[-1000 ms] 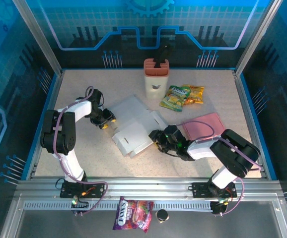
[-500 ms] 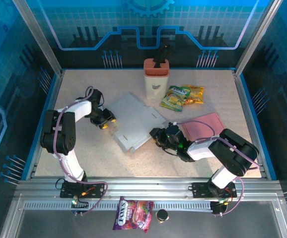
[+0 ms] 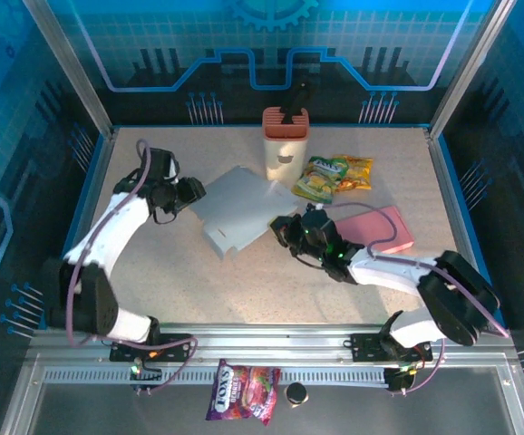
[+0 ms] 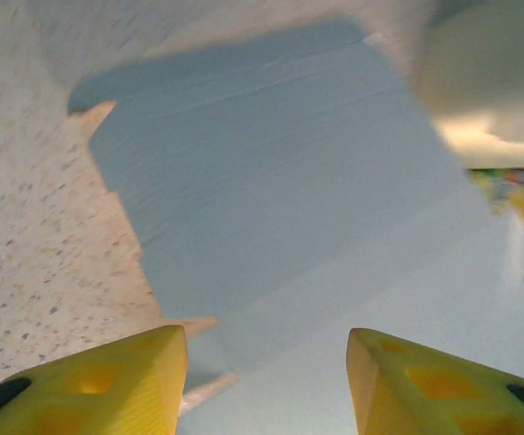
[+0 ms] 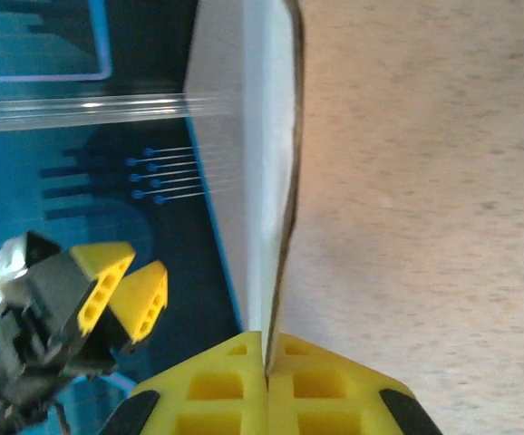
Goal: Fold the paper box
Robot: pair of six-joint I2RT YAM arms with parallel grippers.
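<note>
where the paper box sits: we see the paper box as a flattened grey-white sheet held up off the speckled table by the right gripper, in front of the pink-and-white holder and slightly to its left.
right gripper: the right gripper is in front of the holder, at the box's right edge; from its wrist we see the yellow fingers pressed together on the box's thin edge, so it has hold of the cardboard.
left gripper: the left gripper is left of the holder, at the box's left edge; in its wrist view the two yellow fingers stand partly spread, with the box panel lying ahead of and between them. we cannot tell if either finger touches it.
snack packets: a green packet and a yellow packet lie just right of the holder.
pink pad: a pink pad lies in front of and to the right of the holder, beyond the right gripper.
</note>
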